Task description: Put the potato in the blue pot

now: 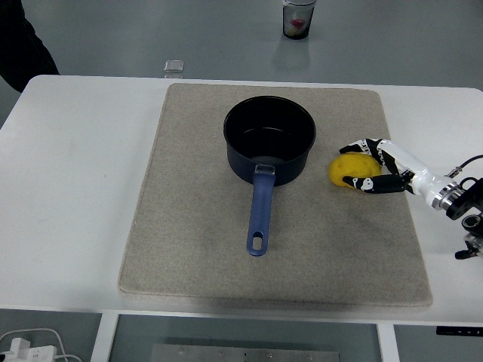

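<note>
The yellow potato (341, 169) lies on the beige mat (189, 226), just right of the blue pot (269, 139). The pot stands upright and empty in the mat's middle, its blue handle (259, 211) pointing toward the near edge. My right hand (347, 165) reaches in from the right edge, its fingers (355, 146) curled over the potato's far side and its thumb against the near side. The potato rests on the mat inside this grasp. My left arm does not show.
A cup (299, 16) stands on the floor beyond the table's far edge. A small clear block (173, 67) sits at the far edge, left of the mat. A person's dark sleeve (19, 53) shows at the top left.
</note>
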Controlling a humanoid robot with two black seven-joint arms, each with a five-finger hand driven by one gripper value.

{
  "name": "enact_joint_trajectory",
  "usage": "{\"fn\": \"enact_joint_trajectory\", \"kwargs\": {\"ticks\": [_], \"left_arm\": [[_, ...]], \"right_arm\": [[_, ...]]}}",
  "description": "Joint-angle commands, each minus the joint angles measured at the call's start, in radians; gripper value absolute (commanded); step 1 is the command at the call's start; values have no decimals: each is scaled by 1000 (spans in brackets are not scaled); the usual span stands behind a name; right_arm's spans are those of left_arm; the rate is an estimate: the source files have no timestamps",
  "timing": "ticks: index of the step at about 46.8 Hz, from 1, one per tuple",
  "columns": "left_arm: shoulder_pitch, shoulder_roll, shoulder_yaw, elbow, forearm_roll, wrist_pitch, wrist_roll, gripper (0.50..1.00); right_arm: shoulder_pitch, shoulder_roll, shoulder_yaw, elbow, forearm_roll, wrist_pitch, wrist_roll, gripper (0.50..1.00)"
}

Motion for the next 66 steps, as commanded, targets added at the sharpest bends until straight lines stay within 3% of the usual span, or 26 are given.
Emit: {"fn": "enact_joint_trajectory", "kwargs": {"ticks": [1, 24, 41, 54, 66], "left_arm": [[-1, 0, 0, 0, 0, 0, 0, 996], [1, 0, 2, 0, 0, 0, 0, 996], [-1, 0, 2, -2, 0, 0, 0, 996], [-1, 0, 2, 0, 0, 0, 0, 996], [-1, 0, 0, -7, 0, 0, 1, 996]], "right_arm": [[4, -2, 1, 1, 1, 0, -1, 500], [78, -36, 4, 2, 27, 11, -1, 500], [257, -50, -65, 4, 109, 47, -4, 500], [400, 22, -182, -9, 188, 57, -6, 500], [417, 151, -208, -87, 195, 57, -6, 500]]}}
